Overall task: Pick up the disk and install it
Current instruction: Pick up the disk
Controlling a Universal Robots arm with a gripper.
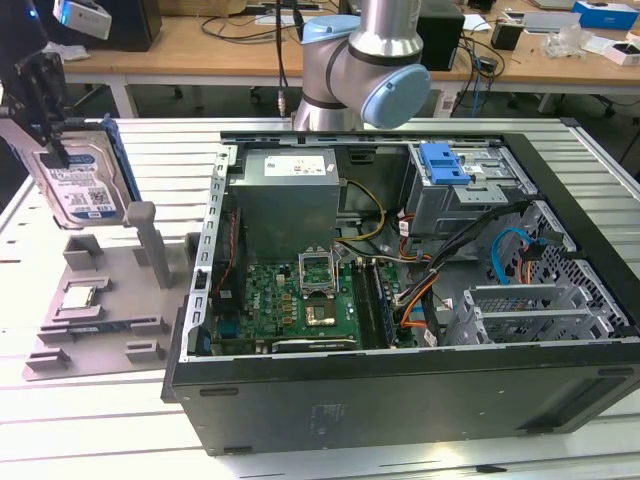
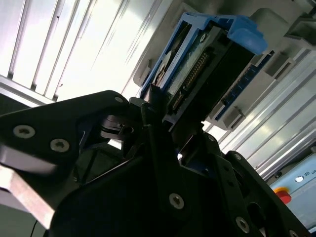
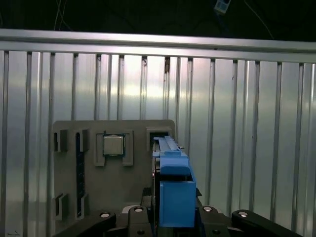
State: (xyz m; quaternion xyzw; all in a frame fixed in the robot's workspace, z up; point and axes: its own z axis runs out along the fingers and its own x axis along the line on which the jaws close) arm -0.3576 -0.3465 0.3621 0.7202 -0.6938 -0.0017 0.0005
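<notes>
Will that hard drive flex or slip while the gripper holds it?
Probably stiff: the disk looks like a solid, metal-cased slab. It may pivot, since the gripper pinches it near one edge. Likely shock-sensitive: its connector sits exposed.

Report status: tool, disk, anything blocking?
Grip: tool shut on the disk. Disk upright over the grey fixture plate, to the exterior view's left of the open computer case. Nothing seen in the way.

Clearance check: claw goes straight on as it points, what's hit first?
Probably the gray fixture plate under it; the disk that the claw holds would touch there first. Depth is unclear.
</notes>
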